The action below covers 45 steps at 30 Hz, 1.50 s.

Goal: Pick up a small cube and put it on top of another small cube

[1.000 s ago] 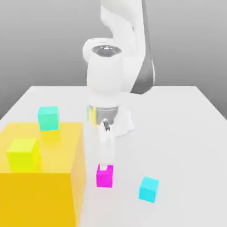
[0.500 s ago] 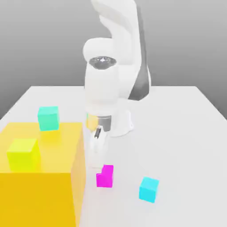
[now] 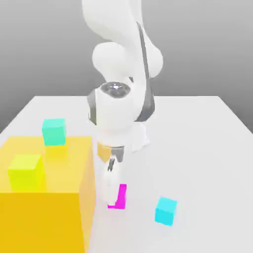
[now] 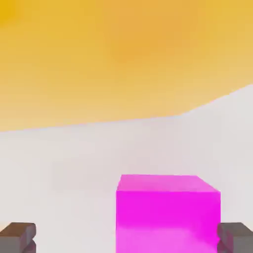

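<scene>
The small magenta cube [image 3: 120, 196] sits on the white table, partly hidden behind my lowered hand. In the hand view the magenta cube [image 4: 168, 213] lies between my two fingertips [image 4: 18, 237], nearer one of them than the other. My gripper [image 3: 112, 193] is open and down at the cube's level, its fingers on either side of it and not closed on it. The light cyan cube [image 3: 165, 211] rests on the table to the exterior view's right of the magenta one, a short gap apart.
A large orange-yellow block [image 3: 47, 207] stands close on the exterior view's left of my hand, and its wall [image 4: 123, 54] rises just beyond the magenta cube. A yellow-green cube [image 3: 24, 171] sits on top of it. A teal cube [image 3: 53, 131] shows at its back edge.
The arm has swung toward the exterior view's left and lowered, bringing the open fingers down around the magenta cube. No cube has moved.
</scene>
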Each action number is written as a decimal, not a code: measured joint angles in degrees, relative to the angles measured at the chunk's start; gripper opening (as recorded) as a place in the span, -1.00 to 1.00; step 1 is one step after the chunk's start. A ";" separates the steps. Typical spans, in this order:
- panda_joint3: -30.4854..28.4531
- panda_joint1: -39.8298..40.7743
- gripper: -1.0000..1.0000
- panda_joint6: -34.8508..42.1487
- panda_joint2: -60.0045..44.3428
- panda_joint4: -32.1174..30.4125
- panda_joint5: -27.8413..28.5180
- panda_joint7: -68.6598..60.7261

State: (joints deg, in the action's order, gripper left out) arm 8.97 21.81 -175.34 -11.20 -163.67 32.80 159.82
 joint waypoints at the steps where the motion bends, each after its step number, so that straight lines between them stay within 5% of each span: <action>1: -2.12 -1.78 0.00 -1.04 -1.45 0.18 1.29 1.07; 2: -4.01 -3.35 0.00 -2.12 -2.96 0.36 2.45 2.04; 3: -5.22 -4.42 -1.00 -2.80 -3.85 0.46 3.01 2.55; 11: -4.00 -3.43 -1.00 -2.05 -2.67 0.31 2.05 1.71; 19: 6.57 2.91 -1.00 4.08 7.50 -1.33 -13.83 -10.38; 28: 7.21 0.22 -1.00 8.36 14.22 -2.43 -27.64 -20.36; 41: 6.68 -3.05 -1.00 10.09 14.49 -4.30 -35.74 -26.17; 45: 10.95 -11.32 -1.00 17.35 14.93 2.36 -36.39 -29.99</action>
State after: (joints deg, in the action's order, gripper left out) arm 19.92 10.50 -157.99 3.73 -161.31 -3.59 129.83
